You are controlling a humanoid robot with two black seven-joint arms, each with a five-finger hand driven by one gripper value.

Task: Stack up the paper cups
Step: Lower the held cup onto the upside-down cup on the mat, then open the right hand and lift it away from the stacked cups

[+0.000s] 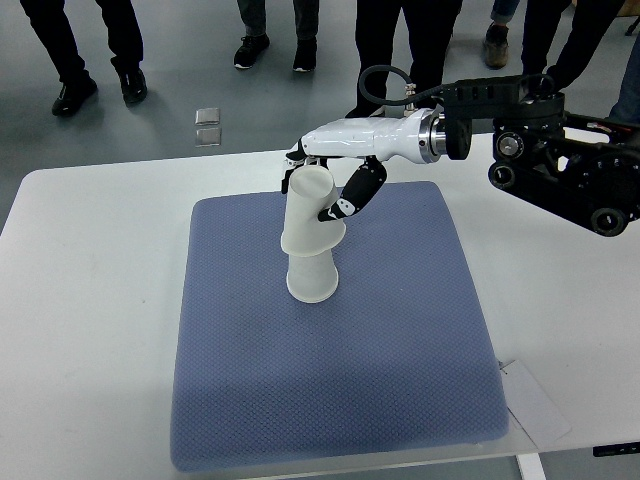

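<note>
Cups are the worry here tbh. The upper paper cup (305, 212) sits upside down over the lower paper cup (312, 277), but it's leaning off toward the left instead of sitting square, so the little tower looks crooked. My guess is that if the right hand (335, 165) lets go or nudges sideways now, the top one could slide off or drag the bottom one over, since the only thing under them is the soft blue mat (400, 350) in the middle of the white desk (90, 300). Pressing down at that angle could also just crumple the paper.

The hand itself comes in from the right and is clamped around the upper part of the top cup, fingers (355, 192) bent against its right side. Looks like it has hold of it. Left arm isn't anywhere I can see. People's legs and shoes (75, 95) line the far side of the desk.
</note>
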